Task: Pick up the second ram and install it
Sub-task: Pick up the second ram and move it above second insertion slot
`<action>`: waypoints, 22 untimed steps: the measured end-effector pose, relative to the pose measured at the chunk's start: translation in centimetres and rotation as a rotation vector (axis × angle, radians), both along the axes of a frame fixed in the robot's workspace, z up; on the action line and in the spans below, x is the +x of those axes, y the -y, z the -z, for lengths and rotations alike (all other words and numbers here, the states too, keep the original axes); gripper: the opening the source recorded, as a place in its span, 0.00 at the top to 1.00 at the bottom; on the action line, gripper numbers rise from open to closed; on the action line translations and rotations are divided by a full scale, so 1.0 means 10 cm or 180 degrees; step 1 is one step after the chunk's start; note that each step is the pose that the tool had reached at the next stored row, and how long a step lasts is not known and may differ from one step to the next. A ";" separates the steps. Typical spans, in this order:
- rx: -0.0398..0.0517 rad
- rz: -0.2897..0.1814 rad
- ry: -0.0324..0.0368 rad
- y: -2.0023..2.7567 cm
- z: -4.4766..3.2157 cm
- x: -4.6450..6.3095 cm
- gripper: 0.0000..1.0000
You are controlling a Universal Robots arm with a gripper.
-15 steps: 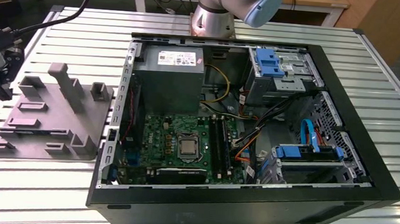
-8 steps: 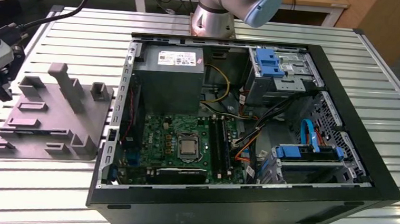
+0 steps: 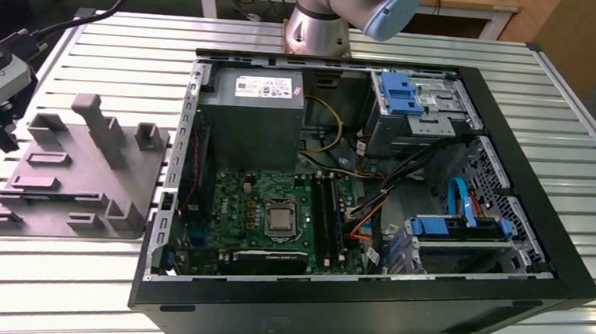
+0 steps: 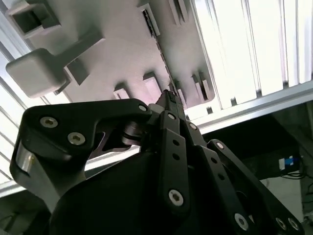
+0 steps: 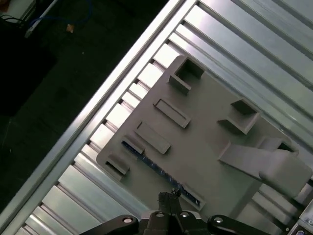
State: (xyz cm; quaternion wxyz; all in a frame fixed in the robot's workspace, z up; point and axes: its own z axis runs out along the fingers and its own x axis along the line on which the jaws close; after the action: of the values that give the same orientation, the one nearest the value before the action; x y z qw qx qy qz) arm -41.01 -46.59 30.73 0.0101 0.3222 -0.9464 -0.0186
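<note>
One gripper is hanging at the left edge of the frame in the exterior view, over the grey fixture plate on the slatted worktop. Its jaws are looking closed with nothing between them (the tips are meeting in both wrist views). The second ram is lying in a slot of the plate, a thin dark strip near the tips. The open computer case is standing to the right.

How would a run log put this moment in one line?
stage: pick | gripper: at second ram | ram: edge-on in grey fixture plate
</note>
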 end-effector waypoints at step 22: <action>0.0000 -0.1271 0.0000 0.000 0.043 0.00 0.90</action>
State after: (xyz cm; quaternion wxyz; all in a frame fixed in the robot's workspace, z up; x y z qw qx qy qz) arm -41.02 -46.59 30.30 0.0136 0.5035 -0.8637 -0.0162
